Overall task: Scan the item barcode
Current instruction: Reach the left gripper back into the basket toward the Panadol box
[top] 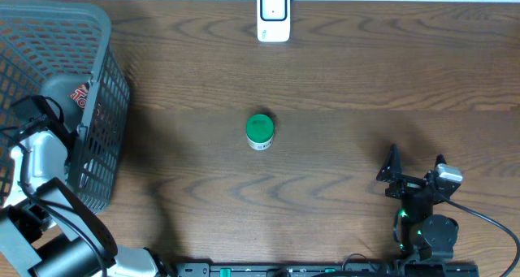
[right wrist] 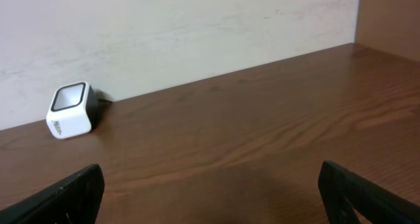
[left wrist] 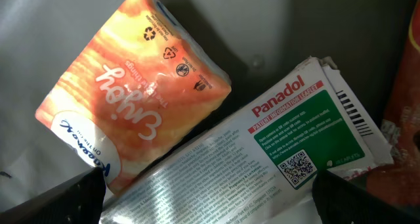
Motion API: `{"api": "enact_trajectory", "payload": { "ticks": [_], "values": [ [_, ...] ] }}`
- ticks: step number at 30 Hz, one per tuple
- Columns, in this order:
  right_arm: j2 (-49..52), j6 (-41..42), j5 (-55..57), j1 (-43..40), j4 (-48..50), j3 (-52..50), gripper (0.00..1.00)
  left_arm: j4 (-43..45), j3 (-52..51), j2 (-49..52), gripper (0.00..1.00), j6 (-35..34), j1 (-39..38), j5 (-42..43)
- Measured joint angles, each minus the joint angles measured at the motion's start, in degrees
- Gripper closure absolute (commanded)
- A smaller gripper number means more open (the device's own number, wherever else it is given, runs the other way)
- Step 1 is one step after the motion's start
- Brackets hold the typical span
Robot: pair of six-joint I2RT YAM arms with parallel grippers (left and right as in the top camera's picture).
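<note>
My left pincer, spread and empty, hangs inside the basket directly over the Panadol box, seemingly the item, its long axis running lower-left to upper-right in my wrist view.

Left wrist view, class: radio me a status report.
Left gripper open above white Panadol carton in grey mesh basket. Right gripper open, empty. Barcode showing; orange tissue pack against it.

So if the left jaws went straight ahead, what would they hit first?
Most likely the Panadol box, lying ahead between the open jaws; the orange tissue pack sits next to it. Depth is unclear.
</note>
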Motion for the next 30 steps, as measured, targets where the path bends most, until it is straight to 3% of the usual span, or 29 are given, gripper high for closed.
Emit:
{"api": "enact_trajectory", "payload": {
  "ticks": [7,15,23,30],
  "values": [
    [0.00,0.00,0.00,0.00,0.00,0.00,0.01,-3.32,0.87,0.79,0.02,-0.07,0.00,1.53],
    [0.00,0.00,0.00,0.00,0.00,0.00,0.01,-7.17,0.74,1.92,0.02,-4.24,0.55,9.90],
    [0.00,0.00,0.00,0.00,0.00,0.00,0.01,-8.61,0.72,2.08,0.00,-5.07,0.46,10.73],
    [0.00,0.00,0.00,0.00,0.00,0.00,0.01,-11.63,0.72,2.08,0.50,-5.55,0.39,11.23]
  ]
}}
